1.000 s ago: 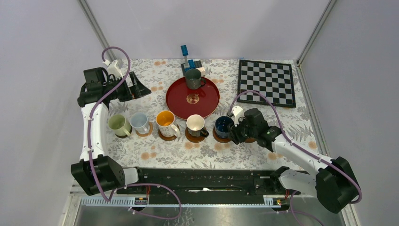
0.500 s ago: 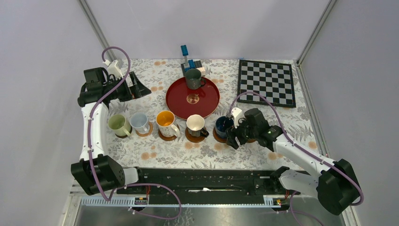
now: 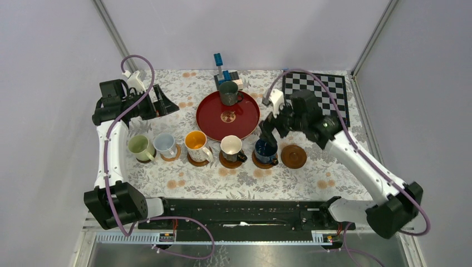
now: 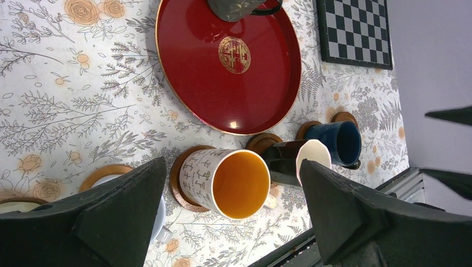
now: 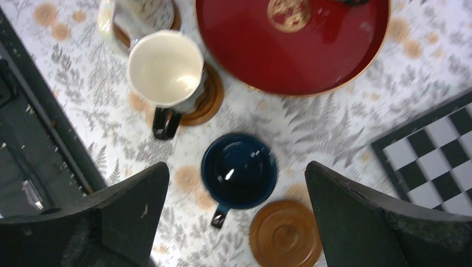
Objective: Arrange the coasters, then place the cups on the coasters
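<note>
1. Brown wood lies bare on only one disc: the empty coaster [image 3: 293, 156], at the right end of the row on the desk [image 3: 211, 181], just beside the dark blue cup [image 3: 266, 151].
2. The dark blue cup stands upright on its own coaster. The right tool [image 3: 265, 135] hangs above it with jaws wide apart and nothing between them, so I judge this cup as released.
3. The black cup [image 3: 231, 148] is the near neighbour on the left, also on a coaster.
4. One cup is not yet placed: the dark grey-green cup [image 3: 229, 93], upright at the far side of the red tray [image 3: 245, 122], with its handle toward the right of the top view.
5. The step in hand, as I judge it, is to leave the blue cup and go for this last one. The right tool should first rise straight up until its fingers are clear of the rim, with no sideways move, because the black cup is close.
6. A blue-handled object [image 3: 220, 65] stands just behind the grey-green cup, so it is better to come from above and to grip the wall away from the handle.
7. Carry it over the tray rim, then lower it onto the middle of the empty coaster.
8. The left tool [image 3: 166, 103] is open and empty at the far left, well apart from the cups.
</note>
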You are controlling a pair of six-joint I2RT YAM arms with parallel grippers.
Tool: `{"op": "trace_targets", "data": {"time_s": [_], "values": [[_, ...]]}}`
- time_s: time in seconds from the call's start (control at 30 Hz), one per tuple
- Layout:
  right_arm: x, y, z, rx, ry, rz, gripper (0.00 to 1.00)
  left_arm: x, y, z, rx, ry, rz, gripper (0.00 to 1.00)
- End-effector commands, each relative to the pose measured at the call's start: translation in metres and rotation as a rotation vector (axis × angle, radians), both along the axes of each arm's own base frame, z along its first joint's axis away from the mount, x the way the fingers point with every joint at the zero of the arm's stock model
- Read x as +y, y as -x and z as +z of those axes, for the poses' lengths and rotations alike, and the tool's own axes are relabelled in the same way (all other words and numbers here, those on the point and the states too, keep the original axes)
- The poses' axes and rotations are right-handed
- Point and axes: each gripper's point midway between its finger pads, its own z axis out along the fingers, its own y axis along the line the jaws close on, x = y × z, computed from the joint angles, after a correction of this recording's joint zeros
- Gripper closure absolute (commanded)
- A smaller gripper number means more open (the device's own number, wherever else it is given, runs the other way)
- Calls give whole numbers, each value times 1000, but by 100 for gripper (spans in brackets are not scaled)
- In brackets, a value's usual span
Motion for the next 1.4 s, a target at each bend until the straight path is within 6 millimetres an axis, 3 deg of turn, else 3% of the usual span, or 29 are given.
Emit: {"op": "trace_targets", "data": {"time_s": [0.0,0.13,0.4,0.57,0.8,1.03,1.27,1.37], "values": [[7,-36,2,31,25,57,0,-6,-3,15,-83,-3,-57,1],[24,-86,-7,61,25,76,0,-8,2,17,-103,-17,-78,1],[67,-162,-26,12,12,142,4,-15,12,20,-138,-28,-147,1],[86,-203,-56,38,23,132,5,-15,13,18,-133,-30,-145,1],[104,-240,-85,67,31,124,7,-11,8,12,-112,-38,-127,1],[109,-277,-114,29,52,47,9,-8,5,9,-104,-43,-119,1],[114,-291,-135,8,52,40,10,-6,1,5,-89,-43,-115,1],[119,-294,-137,2,32,44,18,-6,0,5,-86,-43,-113,1]]}}
